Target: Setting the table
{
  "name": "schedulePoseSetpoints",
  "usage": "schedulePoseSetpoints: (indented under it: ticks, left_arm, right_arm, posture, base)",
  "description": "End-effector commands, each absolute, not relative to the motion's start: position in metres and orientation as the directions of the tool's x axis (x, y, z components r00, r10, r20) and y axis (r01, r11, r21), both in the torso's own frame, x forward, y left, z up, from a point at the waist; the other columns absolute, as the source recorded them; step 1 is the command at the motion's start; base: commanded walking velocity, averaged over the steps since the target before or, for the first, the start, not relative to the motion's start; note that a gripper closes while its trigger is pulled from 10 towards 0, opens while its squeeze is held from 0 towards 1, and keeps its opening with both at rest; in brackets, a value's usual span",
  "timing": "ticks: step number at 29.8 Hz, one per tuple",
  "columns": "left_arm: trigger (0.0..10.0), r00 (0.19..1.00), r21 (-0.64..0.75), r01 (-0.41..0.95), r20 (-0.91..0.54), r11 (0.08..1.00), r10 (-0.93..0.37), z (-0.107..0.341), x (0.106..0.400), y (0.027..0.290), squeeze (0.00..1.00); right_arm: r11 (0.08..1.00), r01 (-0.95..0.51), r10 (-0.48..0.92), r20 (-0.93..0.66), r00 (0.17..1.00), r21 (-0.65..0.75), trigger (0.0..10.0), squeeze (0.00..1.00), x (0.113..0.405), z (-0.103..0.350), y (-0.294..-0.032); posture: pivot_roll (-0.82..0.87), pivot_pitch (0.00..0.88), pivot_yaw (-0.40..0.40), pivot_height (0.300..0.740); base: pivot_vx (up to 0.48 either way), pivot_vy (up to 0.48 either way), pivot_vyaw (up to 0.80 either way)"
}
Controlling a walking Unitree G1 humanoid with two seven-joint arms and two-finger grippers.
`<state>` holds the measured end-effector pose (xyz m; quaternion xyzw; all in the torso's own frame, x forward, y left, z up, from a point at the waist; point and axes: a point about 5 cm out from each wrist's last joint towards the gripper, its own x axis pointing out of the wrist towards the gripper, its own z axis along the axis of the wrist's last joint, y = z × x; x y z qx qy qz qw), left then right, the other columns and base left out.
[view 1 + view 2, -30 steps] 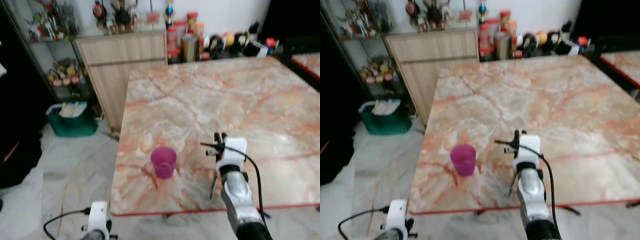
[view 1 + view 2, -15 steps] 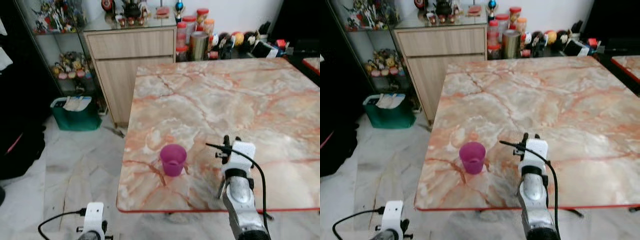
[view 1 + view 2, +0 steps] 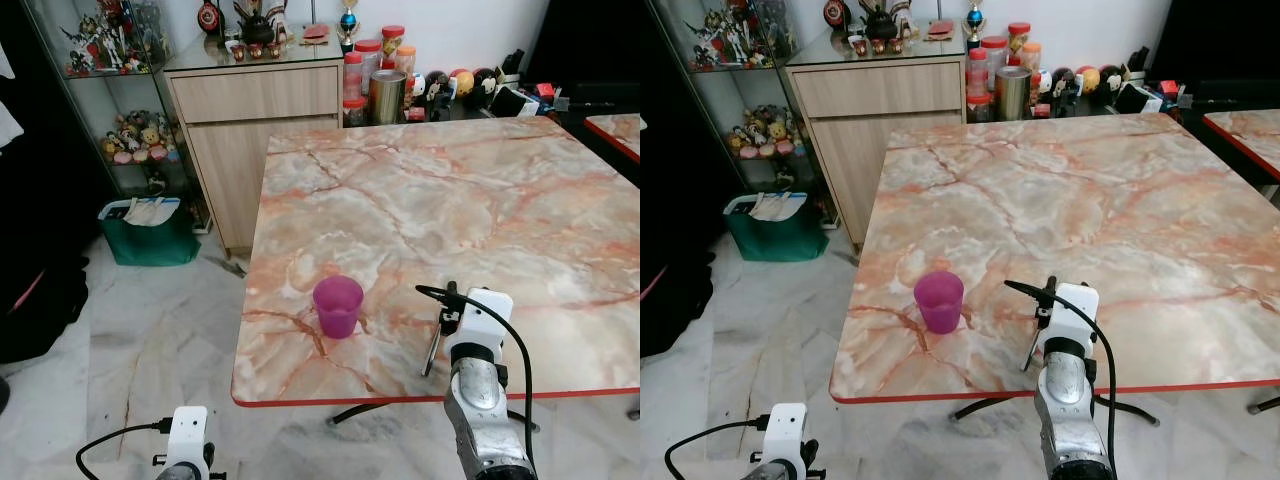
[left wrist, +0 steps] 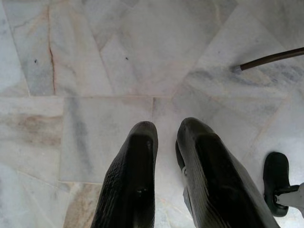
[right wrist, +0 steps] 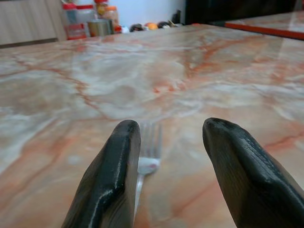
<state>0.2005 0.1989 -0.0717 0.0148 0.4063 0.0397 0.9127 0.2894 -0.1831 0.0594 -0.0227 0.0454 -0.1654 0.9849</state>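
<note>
- A square marble table (image 3: 470, 190) with peach and grey veining and a red rim is the landmark; every place below is given from it.
- A purple cup (image 3: 338, 306) stands upright on the table, near the front edge and toward the robot's left corner.
- The right gripper (image 5: 166, 183) hovers low over the table's front edge, to the right of the cup and apart from it; its silver arm (image 3: 482, 420) rises from below the rim.
- The right wrist view shows the two black fingers (image 5: 110, 183) spread wide, released and gripping nothing.
- That same view shows a silver metal fork (image 5: 148, 159) lying flat on the marble between and just beyond the fingertips, tines pointing toward the table's far side. In the head views the fork's handle shows just left of the right gripper.
- The left gripper (image 4: 164, 142) hangs idle below table height, over the pale marble floor (image 4: 85, 57). Its fingers sit close together with a thin gap, holding nothing.
- A dark table leg (image 4: 268, 59) slants onto the floor tiles in the left wrist view.
- Beyond the table's far left corner stands a wooden cabinet (image 3: 255, 120); jars and tins (image 3: 385, 85) crowd the table's far edge.
- A green basket (image 3: 150, 235) sits on the floor left of the table.
</note>
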Motion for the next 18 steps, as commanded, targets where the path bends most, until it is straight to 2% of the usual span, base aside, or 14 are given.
schedulePoseSetpoints:
  ticks: [1, 18]
  left_arm:
    - [10.0, 0.662, 0.056, -0.068, -0.744, 0.996, 0.087, -0.072, 0.199, 0.2, 0.0]
    - [10.0, 0.656, 0.052, -0.061, -0.751, 0.997, 0.079, -0.073, 0.199, 0.199, 0.0]
  right_arm:
    - [0.946, 0.32, -0.324, -0.099, 0.941, -0.051, 10.0, 0.0, 0.293, 0.06, -0.183]
    - [0.966, 0.25, -0.257, -0.233, 0.938, -0.059, 10.0, 0.0, 0.304, 0.048, -0.166]
  posture:
    - [-0.09, 0.0, 0.042, 0.728]
    - [-0.08, 0.0, 0.036, 0.728]
  base:
    - [0.0, 0.0, 0.0]
    - [0.0, 0.0, 0.0]
